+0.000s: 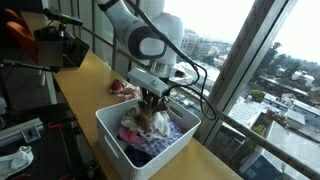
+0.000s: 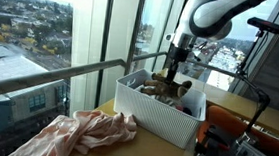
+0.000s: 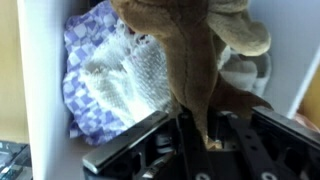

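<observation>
Daylight floods thru the windows point(image 1: 255, 60) in both exterior views, w/ sky blown out; in an exterior view the desk gear point(image 1: 40, 45) at 10 o'clock sits dark. Wrist view soft, brown plush toy point(image 3: 195, 60) blurred close-up.

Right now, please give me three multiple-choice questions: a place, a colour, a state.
1. Where does the pink cloth lie?
A) on the floor
B) on the table, beside the white basket
C) over the arm

2. Which colour has the plush toy in the gripper?
A) brown
B) green
C) yellow

3. How is the gripper?
A) open and empty
B) shut on the brown plush toy
C) out of view

Key: 1B, it lies on wood outside the basket; 2A, the wrist view shows brown; 3B, the plush toy is pinched in the gripper.
</observation>
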`<state>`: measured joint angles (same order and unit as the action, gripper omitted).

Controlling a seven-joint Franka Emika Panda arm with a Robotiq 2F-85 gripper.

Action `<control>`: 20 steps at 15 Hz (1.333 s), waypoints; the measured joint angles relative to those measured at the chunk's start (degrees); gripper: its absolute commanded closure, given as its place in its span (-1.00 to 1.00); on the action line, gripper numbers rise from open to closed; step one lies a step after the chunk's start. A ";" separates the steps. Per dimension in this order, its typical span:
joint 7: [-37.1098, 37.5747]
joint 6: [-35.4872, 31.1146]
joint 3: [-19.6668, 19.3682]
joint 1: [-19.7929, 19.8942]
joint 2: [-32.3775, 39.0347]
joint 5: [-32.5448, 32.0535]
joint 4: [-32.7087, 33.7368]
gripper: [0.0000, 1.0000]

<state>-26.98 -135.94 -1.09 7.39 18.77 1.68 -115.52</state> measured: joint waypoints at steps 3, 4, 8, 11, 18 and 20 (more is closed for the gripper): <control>0.00 -3.19 -1.04 2.04 6.67 -0.24 -1.24 0.95; 0.00 -3.92 -1.10 2.85 8.91 -0.24 -1.25 0.95; 0.00 -4.67 -0.95 4.36 13.47 -0.23 0.08 0.30; 0.00 -4.18 -0.75 4.35 13.55 -0.34 0.36 0.01; 0.12 -4.21 -0.09 4.02 12.99 -0.57 0.30 -0.98; 0.30 -4.22 0.10 3.60 10.53 -0.87 0.25 -1.00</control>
<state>-26.68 -140.16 -1.00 10.99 29.31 0.81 -115.28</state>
